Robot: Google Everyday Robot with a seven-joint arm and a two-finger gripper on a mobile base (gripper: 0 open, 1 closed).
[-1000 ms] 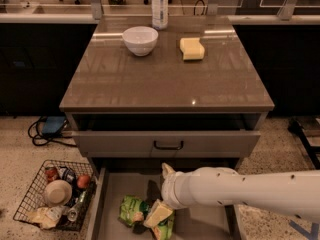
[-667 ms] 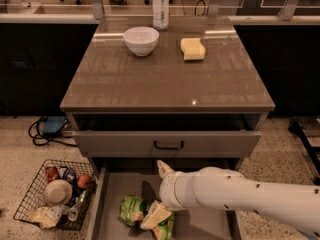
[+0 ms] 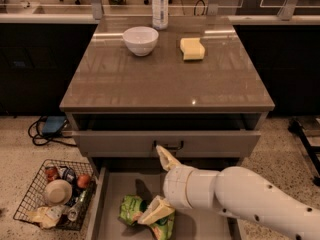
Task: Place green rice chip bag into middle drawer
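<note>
The green rice chip bag lies crumpled on the pale floor of the middle drawer, which is pulled out at the bottom of the camera view. My gripper hangs over the drawer, just right of the bag, with its jaws wide apart. The lower finger rests on or just over the bag's right part. The upper finger points up in front of the drawer above. My white arm hides the drawer's right half.
The upper drawer with a grey front panel and black handle is slightly open. On the counter stand a white bowl, a yellow sponge and a bottle. A wire basket of items stands on the floor at the left.
The gripper has risen and its fingers have stayed wide open. The bag stays in the drawer in the same spot.
</note>
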